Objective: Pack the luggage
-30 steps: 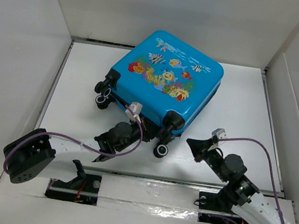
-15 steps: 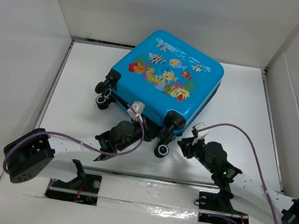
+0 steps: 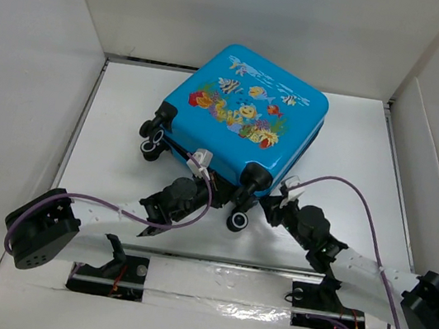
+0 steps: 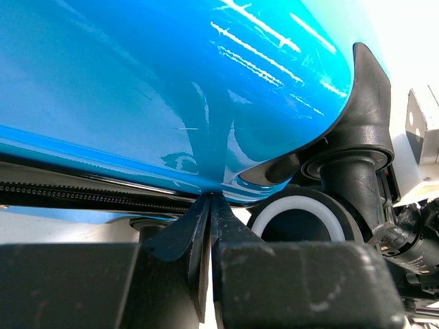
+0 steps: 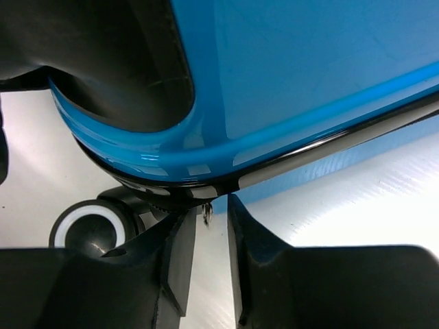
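Note:
The blue luggage lies flat and closed on the white table, fish print up, black wheels toward me. My left gripper is shut, its tips against the lower edge of the blue shell, just above the black zip line and beside a white-rimmed wheel. I see nothing between its jaws. My right gripper is at the near right corner of the luggage. Its jaws stand a narrow gap apart, with a small dark zip pull hanging between the tips.
White walls enclose the table on the left, back and right. A wheel sits between my two grippers, and two more wheels stick out at the luggage's left corner. The arm bases and a metal rail line the near edge.
My right arm has swung left and forward, bringing its gripper up to the luggage's near right corner. The left arm and the luggage have stayed put.

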Available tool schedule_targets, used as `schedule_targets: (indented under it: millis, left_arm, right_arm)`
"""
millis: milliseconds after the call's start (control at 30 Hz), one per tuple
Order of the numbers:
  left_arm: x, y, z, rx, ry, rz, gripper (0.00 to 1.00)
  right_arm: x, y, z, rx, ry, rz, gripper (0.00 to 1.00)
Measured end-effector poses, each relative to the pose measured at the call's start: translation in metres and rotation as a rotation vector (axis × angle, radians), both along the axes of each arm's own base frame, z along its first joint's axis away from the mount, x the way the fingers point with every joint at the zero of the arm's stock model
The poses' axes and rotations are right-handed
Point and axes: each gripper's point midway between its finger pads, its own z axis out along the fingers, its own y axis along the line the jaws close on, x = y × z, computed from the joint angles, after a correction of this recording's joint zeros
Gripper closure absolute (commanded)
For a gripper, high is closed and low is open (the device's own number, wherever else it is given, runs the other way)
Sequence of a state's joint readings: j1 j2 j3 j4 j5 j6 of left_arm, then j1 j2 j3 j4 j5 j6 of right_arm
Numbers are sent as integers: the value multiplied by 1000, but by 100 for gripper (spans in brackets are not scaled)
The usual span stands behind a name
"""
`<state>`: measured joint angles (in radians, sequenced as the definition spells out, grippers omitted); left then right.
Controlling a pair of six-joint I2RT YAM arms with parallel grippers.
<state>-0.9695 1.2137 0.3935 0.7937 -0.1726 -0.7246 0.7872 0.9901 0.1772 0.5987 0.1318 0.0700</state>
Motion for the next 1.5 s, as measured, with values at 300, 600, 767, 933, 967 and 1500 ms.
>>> schedule_targets:
  millis: [300,600,767,933,967,1500]
  left_arm:
    - [0,-1,0,0,0,0,100]
    - [1,-21,5,17,6,-48,100]
    - [-1,-46,1,76,33,-129,100]
    - [4,-57,-1,207,48,-191,100]
    - [5,-56,0,239,54,-201,96]
    - [49,79,69,449,28,200,20]
  right_arm:
    - [-6,6,5,21,-14,24,100]
    - [-33,15,12,39,-10,-20,100]
    - [-45,16,11,38,2,-94,100]
    - [-42,16,-1,-38,0,-216,100]
    - [-41,18,0,-50,-9,-234,100]
    - [-41,70,18,-17,-5,-116,100]
